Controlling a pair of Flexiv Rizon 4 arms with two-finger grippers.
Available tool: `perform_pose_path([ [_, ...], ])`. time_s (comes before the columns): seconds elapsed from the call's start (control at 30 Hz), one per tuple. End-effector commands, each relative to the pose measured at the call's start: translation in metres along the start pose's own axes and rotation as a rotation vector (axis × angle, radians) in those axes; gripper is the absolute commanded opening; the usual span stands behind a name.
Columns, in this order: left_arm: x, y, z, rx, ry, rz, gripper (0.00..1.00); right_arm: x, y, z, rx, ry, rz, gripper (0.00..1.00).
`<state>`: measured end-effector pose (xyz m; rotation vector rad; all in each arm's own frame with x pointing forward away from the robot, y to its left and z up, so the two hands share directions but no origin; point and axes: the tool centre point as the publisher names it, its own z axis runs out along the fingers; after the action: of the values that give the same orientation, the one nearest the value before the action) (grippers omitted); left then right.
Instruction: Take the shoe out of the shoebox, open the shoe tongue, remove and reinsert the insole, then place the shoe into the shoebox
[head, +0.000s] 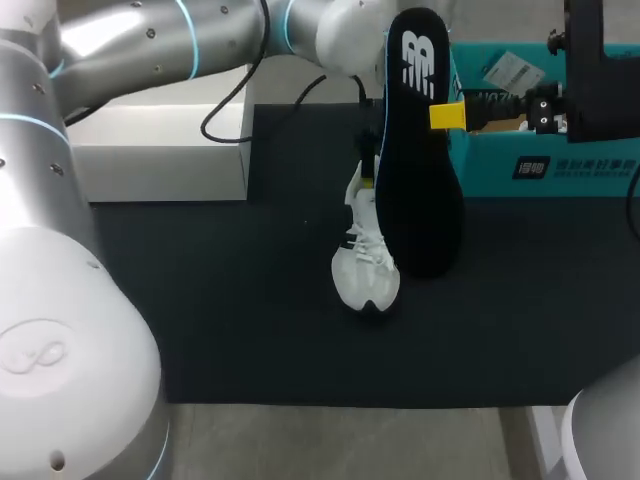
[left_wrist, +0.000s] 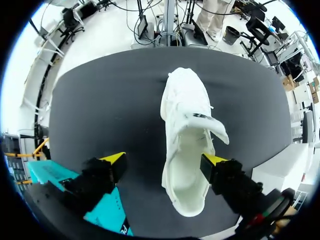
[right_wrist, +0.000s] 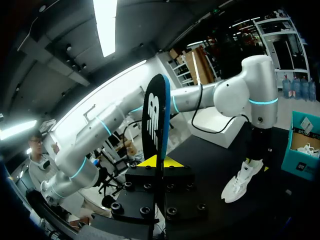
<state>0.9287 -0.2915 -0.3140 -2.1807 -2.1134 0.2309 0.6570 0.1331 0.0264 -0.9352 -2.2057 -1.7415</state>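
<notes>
Print is present, but almost none of it resolves.
- Black blue-edged insole (head: 420, 150), upright just left of the teal cardboard shoebox (head: 560, 185): white block-letter logo (head: 418, 62) near its upper end. It shows in the right wrist view too (right_wrist: 152, 107).
- Shoebox front wall: black rectangular badge (head: 530, 167) with white characters and a row of dark characters (head: 595, 165) beside it, too small to read.
- White paper sticker (head: 508, 68) at the shoebox's far rim: print illegible.
- White mesh shoe (left_wrist: 187, 150), well in front of the shoebox: small dark mark (left_wrist: 200, 116) on the tongue, unreadable.

The dark-matted table (head: 250, 340) carries the white shoe (head: 365, 270), the teal shoebox (head: 560, 160) and a white box (head: 160, 150).
</notes>
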Motion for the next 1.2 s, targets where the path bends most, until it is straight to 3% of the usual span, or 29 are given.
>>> perform_pose_path([
  [0.03, 0.008, -0.004, -0.021, -0.023, -0.153, 0.009, 1.00, -0.001, 0.002, 0.004, 0.001, -0.001, 0.001, 0.00],
  [0.33, -0.004, -0.001, -0.065, -0.053, -0.479, 0.137, 1.00, -0.001, 0.002, 0.004, 0.001, -0.001, 0.001, 0.00],
  [0.6, -0.021, -0.005, -0.103, -0.067, -0.625, 0.241, 1.00, -0.066, 0.034, -0.032, -0.185, -0.114, 0.283, 0.00],
  [0.77, -0.027, -0.015, -0.125, -0.093, -0.718, 0.318, 1.00, -0.096, 0.062, -0.042, -0.240, -0.065, 0.317, 0.00],
  [0.9, -0.029, -0.023, -0.139, -0.096, -0.735, 0.348, 1.00, -0.119, 0.072, -0.051, -0.292, -0.138, 0.410, 0.00],
  [1.2, -0.029, -0.023, -0.139, -0.096, -0.735, 0.348, 1.00, -0.119, 0.072, -0.051, -0.292, -0.138, 0.410, 0.00],
])
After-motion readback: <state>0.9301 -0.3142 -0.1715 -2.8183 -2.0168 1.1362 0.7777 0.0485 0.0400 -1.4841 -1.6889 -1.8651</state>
